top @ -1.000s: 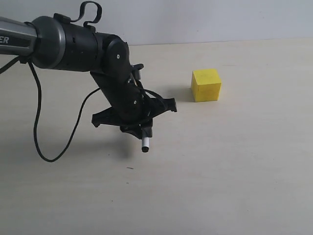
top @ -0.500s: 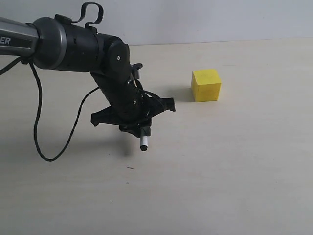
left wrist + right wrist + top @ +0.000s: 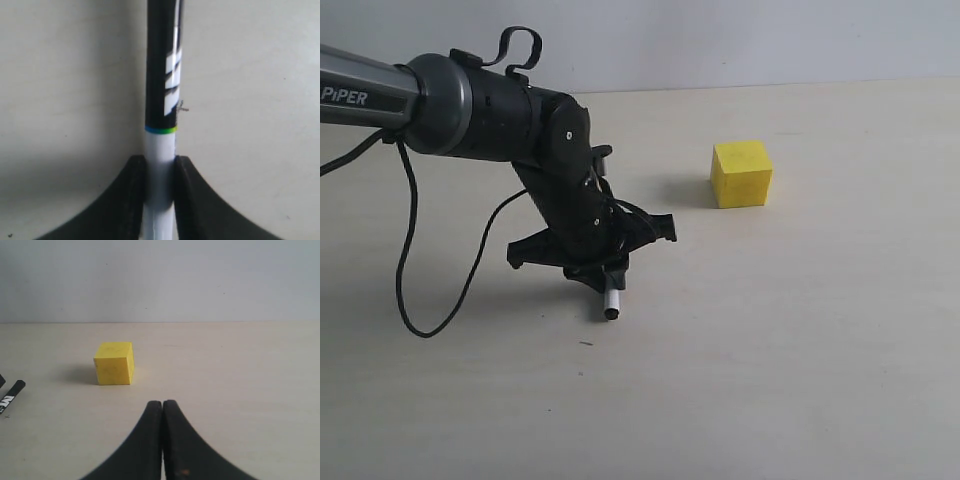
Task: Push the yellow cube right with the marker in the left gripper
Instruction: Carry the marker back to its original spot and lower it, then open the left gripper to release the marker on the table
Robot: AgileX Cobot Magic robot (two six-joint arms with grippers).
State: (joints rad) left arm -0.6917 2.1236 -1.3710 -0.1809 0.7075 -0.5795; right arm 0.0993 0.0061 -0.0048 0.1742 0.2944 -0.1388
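The pale counter (image 3: 800, 350) carries everything here. The black-and-grey arm (image 3: 470, 105) marked "PiPER" reaches in from the left of the exterior view, and its cable (image 3: 405, 260) loops down beside it.

The yellow cube (image 3: 741, 173) sits flat on the counter, alone and untouched. It is well apart from the arm, to the right and farther back. It looks rigid, plain-faced and probably light, so it should slide on this smooth surface rather than tip. A push off-centre would likely spin it, so the best contact is low on the middle of its left face.

The left pincer (image 3: 607, 272) points downward and is pressed tight on the marker (image 3: 613, 300). In the wrist view its two black fingers pinch the white barrel just short of the coloured band, with the black half running on beyond. The marker is stiff, but slim and round. Under a sideways load it may swivel or slip in that narrow grip, so a gentle push seems wise. Its small dark tip hangs close to the counter, and I cannot tell whether it touches.

The right pincer (image 3: 162, 407) is pressed together with nothing between its fingers, facing the cube from a distance.
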